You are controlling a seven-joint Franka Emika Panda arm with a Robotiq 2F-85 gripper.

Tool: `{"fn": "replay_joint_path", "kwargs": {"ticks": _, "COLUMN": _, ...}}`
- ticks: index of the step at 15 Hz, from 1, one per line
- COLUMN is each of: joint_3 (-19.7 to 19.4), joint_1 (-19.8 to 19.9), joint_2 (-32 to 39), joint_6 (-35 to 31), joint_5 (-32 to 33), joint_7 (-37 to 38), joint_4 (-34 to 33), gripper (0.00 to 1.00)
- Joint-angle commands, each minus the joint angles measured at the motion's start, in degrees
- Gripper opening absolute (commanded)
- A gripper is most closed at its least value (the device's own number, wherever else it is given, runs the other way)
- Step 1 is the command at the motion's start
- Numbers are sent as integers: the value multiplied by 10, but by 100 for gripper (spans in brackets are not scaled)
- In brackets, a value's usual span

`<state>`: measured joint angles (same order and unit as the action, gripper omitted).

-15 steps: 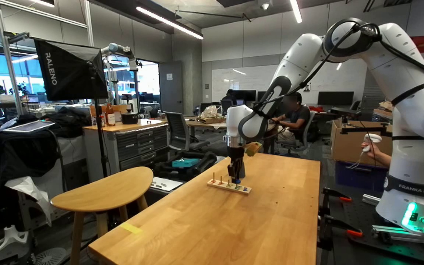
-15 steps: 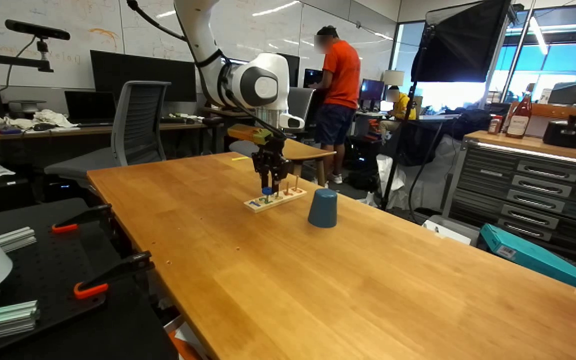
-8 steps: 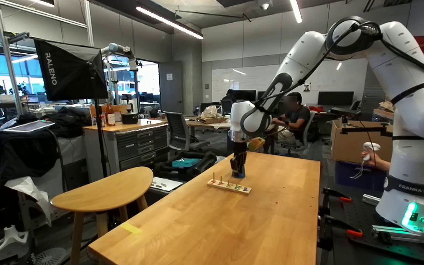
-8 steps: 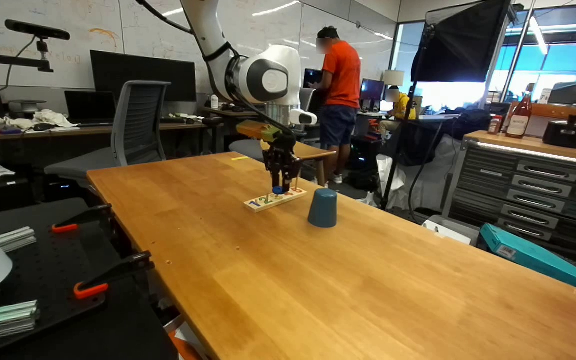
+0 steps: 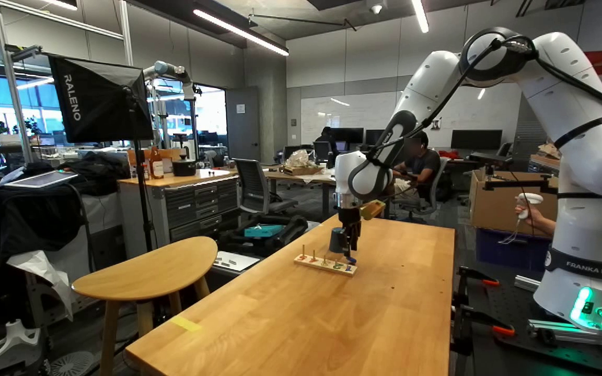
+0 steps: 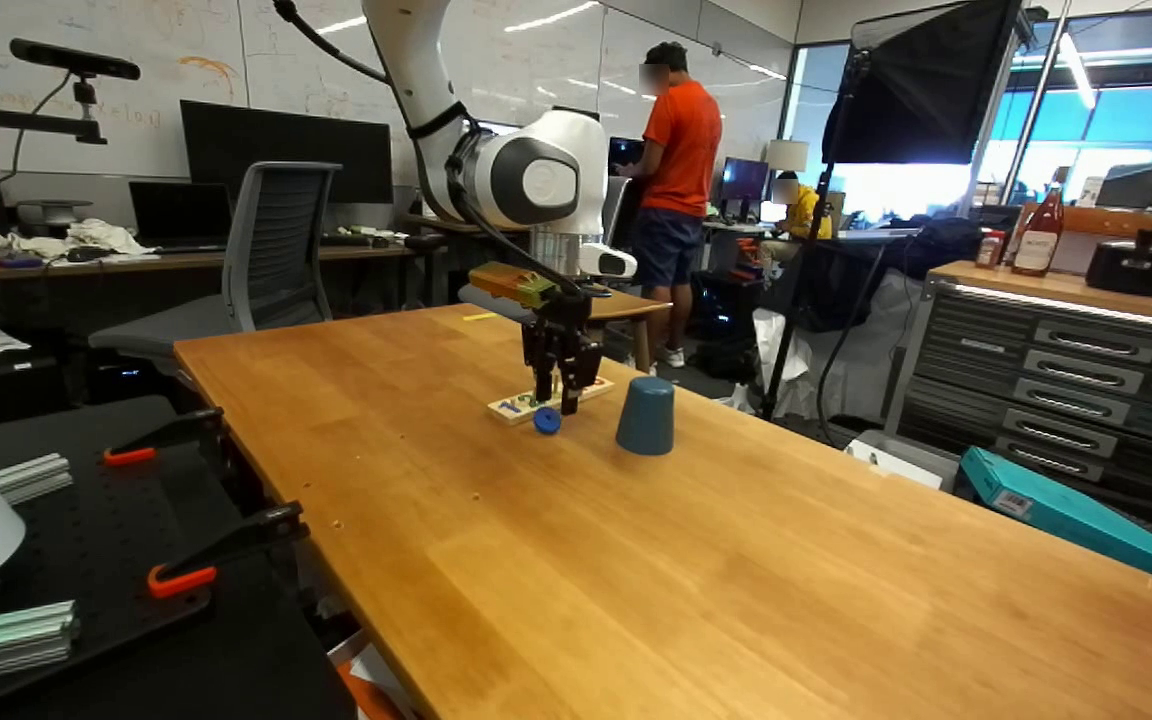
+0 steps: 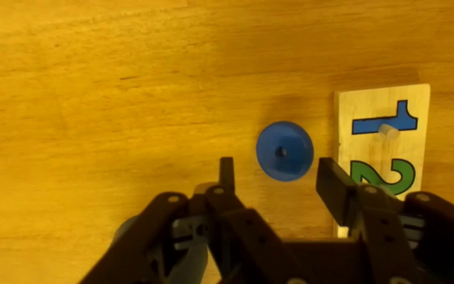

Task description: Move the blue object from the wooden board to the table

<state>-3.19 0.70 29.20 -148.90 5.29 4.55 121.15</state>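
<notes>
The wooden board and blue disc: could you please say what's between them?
In the wrist view, table shows between the disc and the board; the gripper hides part.

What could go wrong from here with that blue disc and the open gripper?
In an exterior view the blue disc looks tilted below the open gripper, so it might roll on the table instead of lying flat. In the wrist view the gripper hides part of the wooden board, so a low sideways move could nudge it. The blue-grey cup stands nearby too and might get bumped.
</notes>
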Motion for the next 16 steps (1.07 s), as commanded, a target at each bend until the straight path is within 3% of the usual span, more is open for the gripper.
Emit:
{"fn": "replay_joint_path", "kwargs": {"ticks": 1, "joint_3": -5, "joint_1": -5, "joint_2": -31, "joint_6": 23, "joint_5": 11, "joint_7": -19, "joint_4": 2, "gripper": 90}}
{"fn": "replay_joint_path", "kwargs": {"ticks": 3, "joint_3": -5, "joint_1": -4, "joint_2": -59, "joint_6": 46, "joint_5": 21, "joint_7": -39, "joint_4": 4, "gripper": 100}}
{"fn": "replay_joint_path", "kwargs": {"ticks": 7, "joint_3": 7, "joint_1": 46, "joint_2": -116, "joint_6": 125, "joint_5": 1, "joint_7": -157, "joint_4": -23, "gripper": 100}}
{"fn": "replay_joint_path", "kwargs": {"ticks": 11, "joint_3": 7, "joint_1": 66, "joint_2": -185, "joint_6": 208, "joint_5": -8, "joint_7": -247, "joint_4": -34, "gripper": 100}}
{"fn": "replay_joint_path", "kwargs": {"ticks": 12, "joint_3": -2, "joint_1": 55, "joint_2": -146, "joint_6": 171, "joint_5": 9, "joint_7": -202, "joint_4": -38, "gripper": 100}}
{"fn": "replay_joint_path", "kwargs": {"ticks": 16, "joint_3": -2, "joint_1": 56, "joint_2": -152, "joint_6": 178, "joint_5": 7, "joint_7": -207, "joint_4": -35, "gripper": 100}}
